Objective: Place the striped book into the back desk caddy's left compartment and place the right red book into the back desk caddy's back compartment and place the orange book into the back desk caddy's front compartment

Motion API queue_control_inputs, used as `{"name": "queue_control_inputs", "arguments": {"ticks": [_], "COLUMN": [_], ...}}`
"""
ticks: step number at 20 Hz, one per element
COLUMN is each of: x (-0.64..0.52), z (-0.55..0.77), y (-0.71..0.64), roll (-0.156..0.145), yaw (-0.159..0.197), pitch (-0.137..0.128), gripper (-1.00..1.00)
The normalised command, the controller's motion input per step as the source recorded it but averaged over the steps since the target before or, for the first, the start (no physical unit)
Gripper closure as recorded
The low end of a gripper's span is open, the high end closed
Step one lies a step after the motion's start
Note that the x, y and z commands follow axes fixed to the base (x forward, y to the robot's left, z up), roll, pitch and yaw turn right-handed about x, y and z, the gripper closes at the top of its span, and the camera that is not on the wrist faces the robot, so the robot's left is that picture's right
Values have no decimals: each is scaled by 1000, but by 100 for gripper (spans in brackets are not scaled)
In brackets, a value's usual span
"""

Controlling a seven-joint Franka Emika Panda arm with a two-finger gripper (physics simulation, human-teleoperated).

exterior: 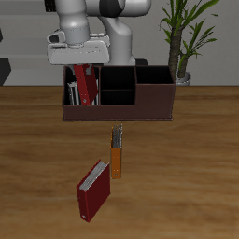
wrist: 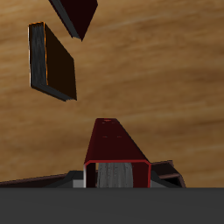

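Observation:
My gripper [exterior: 84, 69] is shut on a dark red book [exterior: 87, 87] that hangs tilted at the back desk caddy [exterior: 121, 112], over its left compartment beside the divided middle. Whether the book's lower end is inside, I cannot tell. A pale striped book [exterior: 70, 92] stands in that end section against the outer wall. The orange book [exterior: 117, 161] stands upright on the table in front of the caddy, its dark band on top. In the wrist view the held red book [wrist: 114, 144] sits in the gripper [wrist: 114, 179], with the orange book [wrist: 52, 63] beyond it.
A second red book [exterior: 93, 189] lies on the table near the front edge, close to the orange book, and also shows in the wrist view [wrist: 74, 16]. A potted plant [exterior: 187, 37] stands behind the caddy's far end.

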Motion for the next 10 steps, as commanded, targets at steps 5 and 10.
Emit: {"name": "queue_control_inputs", "arguments": {"ticks": [5, 10], "x": [-293, -424], "z": [97, 119], "y": [81, 40], "roll": [5, 5], "yaw": [-10, -30], "pitch": [-4, -4], "gripper": [100, 100]}}
